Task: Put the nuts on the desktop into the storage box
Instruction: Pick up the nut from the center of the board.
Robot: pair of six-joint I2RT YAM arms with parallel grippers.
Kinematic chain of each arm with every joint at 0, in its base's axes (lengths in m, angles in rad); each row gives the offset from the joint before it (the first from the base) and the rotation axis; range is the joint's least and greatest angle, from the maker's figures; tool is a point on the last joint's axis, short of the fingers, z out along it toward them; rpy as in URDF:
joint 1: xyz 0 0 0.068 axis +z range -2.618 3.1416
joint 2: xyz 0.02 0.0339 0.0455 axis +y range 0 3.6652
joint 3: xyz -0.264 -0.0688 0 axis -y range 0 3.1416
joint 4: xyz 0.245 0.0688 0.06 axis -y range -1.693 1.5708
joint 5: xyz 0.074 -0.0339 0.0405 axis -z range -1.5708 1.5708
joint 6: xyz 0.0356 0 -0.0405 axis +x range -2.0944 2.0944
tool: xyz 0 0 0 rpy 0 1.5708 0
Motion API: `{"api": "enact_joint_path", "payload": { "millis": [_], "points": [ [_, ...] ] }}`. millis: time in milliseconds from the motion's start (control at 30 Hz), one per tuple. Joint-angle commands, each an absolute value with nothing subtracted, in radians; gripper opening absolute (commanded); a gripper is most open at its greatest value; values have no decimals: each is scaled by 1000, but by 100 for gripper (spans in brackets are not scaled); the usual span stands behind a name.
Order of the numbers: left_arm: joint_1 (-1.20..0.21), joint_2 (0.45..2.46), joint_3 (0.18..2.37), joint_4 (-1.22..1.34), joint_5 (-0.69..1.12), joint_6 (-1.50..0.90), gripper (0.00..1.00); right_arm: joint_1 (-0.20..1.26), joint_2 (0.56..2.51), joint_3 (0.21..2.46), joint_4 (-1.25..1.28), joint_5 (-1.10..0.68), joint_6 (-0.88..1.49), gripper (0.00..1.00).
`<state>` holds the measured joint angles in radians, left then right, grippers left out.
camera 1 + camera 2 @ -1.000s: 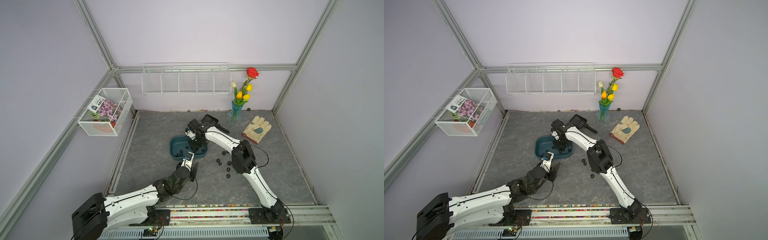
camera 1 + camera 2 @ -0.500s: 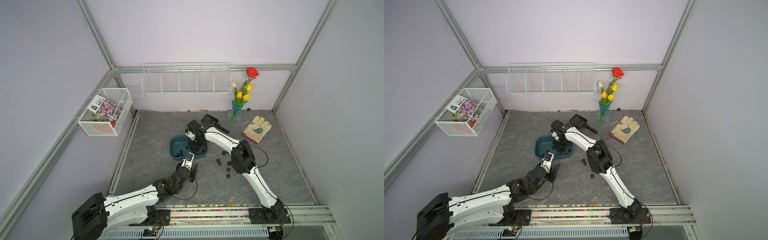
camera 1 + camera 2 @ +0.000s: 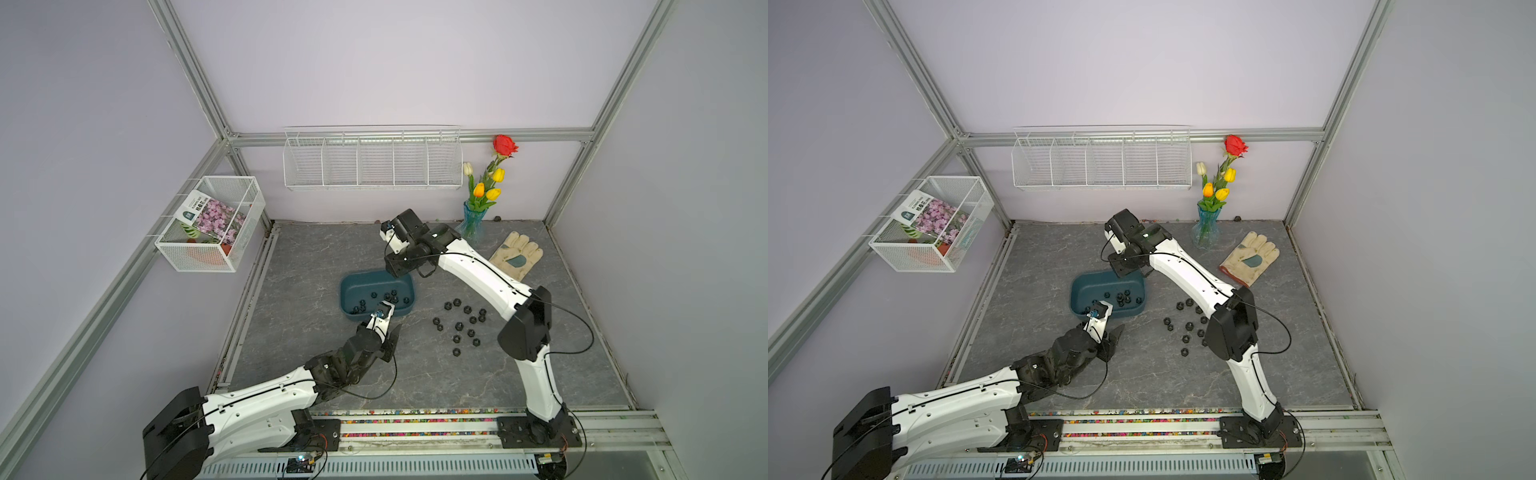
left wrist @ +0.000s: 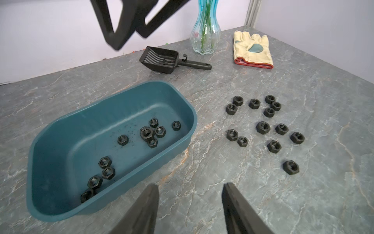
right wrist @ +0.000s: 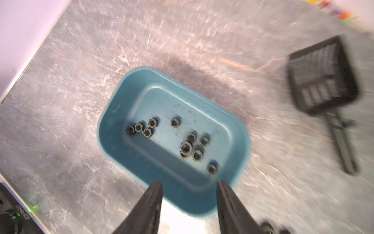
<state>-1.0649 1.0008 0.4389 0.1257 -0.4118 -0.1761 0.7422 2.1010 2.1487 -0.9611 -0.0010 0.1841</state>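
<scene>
The teal storage box sits mid-desktop with several black nuts inside. Several more nuts lie scattered on the stone to its right. My right gripper hangs open and empty above the box's far right end; its wrist view is motion-blurred. My left gripper is open over bare desktop just in front of the box, nothing between its fingers.
A black slotted scoop lies behind the box. A glass vase of flowers and a cream glove are at the back right. White wire baskets hang on the walls.
My right gripper has opened its jaws and lifted well up from the box toward the back. The left arm has barely moved.
</scene>
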Motion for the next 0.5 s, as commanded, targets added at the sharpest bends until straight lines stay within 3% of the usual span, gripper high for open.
{"api": "enact_joint_path", "payload": {
  "millis": [0, 233, 467],
  "points": [
    [-1061, 999, 474, 120, -358, -149, 56, 745, 2036, 2032, -961, 108, 221, 49],
    [-1109, 1067, 489, 148, -345, -154, 56, 724, 1872, 1743, -918, 175, 251, 49],
    [-1161, 1156, 502, 193, -333, -190, 55, 717, 1782, 1486, -836, 135, 264, 50]
  ]
}}
